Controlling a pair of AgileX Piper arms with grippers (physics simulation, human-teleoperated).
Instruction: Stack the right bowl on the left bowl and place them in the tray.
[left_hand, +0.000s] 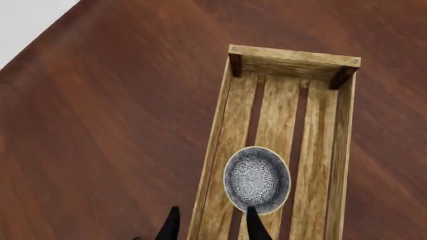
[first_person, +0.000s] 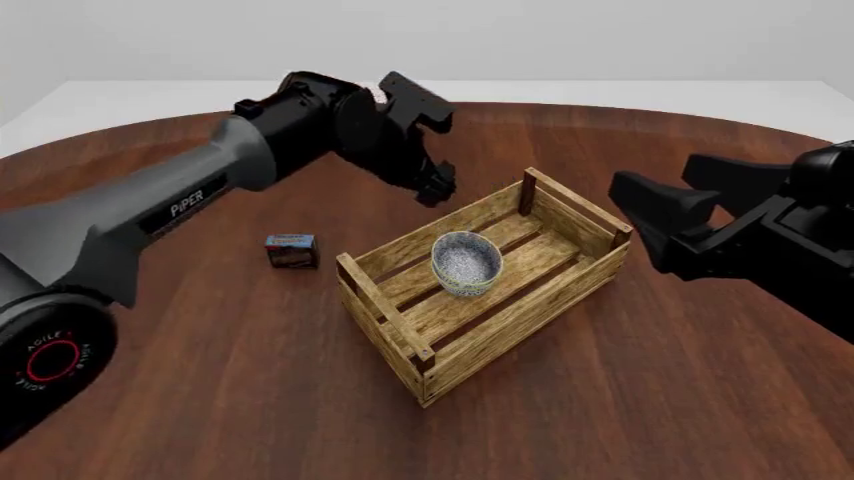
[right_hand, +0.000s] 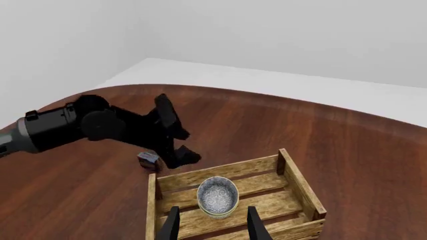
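My left end effector (first_person: 430, 180) hangs spread and empty above the tray (first_person: 400, 325), beyond its far-left long wall. My right end effector (first_person: 663, 228) is spread too, holding nothing, just off the tray's right short end. The tray is a rectangular crate of pale, grainy wood slats with darker corner posts; its long axis runs diagonally across the reddish wooden bench (first_person: 641, 400). Inside it, upright on the slats, sit the round, grey-speckled stacked bowls (first_person: 466, 264), cream-rimmed, below and between both end effectors.

"PIPER" on left arm (first_person: 187, 205), "AGILEX" on its base (first_person: 47, 355)
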